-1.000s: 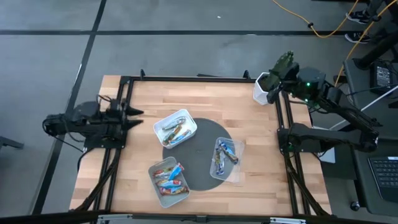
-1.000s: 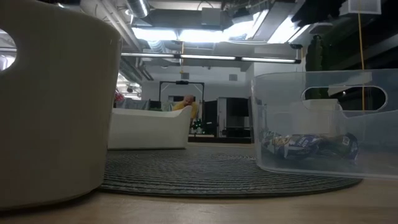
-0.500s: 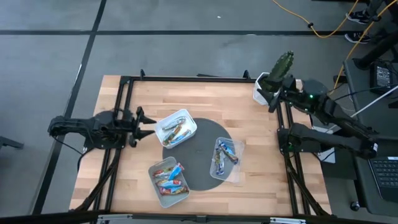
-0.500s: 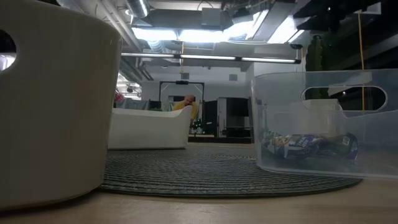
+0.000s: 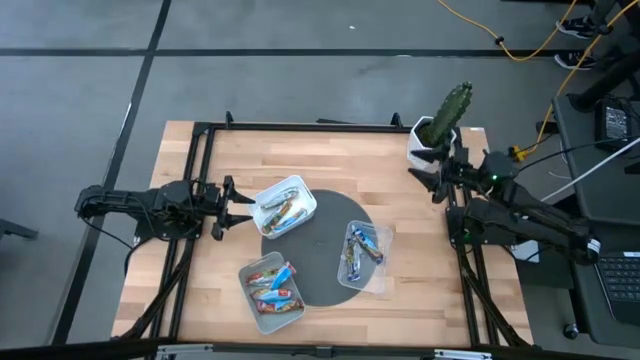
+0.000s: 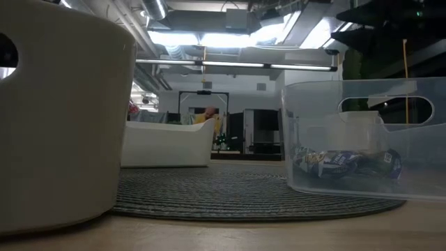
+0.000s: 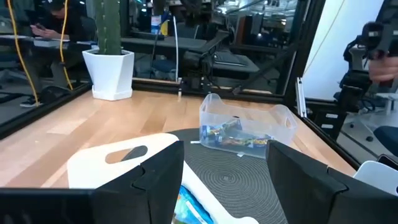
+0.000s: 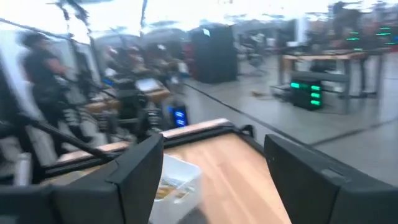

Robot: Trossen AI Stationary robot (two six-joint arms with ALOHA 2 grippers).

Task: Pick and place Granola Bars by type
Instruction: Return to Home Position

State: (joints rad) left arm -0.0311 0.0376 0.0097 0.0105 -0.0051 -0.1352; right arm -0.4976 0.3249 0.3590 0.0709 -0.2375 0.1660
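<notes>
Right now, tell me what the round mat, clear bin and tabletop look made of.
Round mat: looks like woven fibre or vinyl, dark grey, matte, with concentric ribs.
Clear bin: likely plastic, see-through, glossy, with a moulded handle slot.
Tabletop: wood, pale joined strips with visible grain, satin.

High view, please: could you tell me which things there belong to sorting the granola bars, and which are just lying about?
Job: granola bars, the mixed tub holding them, white bin, transparent bin, left gripper and right gripper, both open at the table's sides.
Lying about: potted cactus, round dark mat.
</notes>
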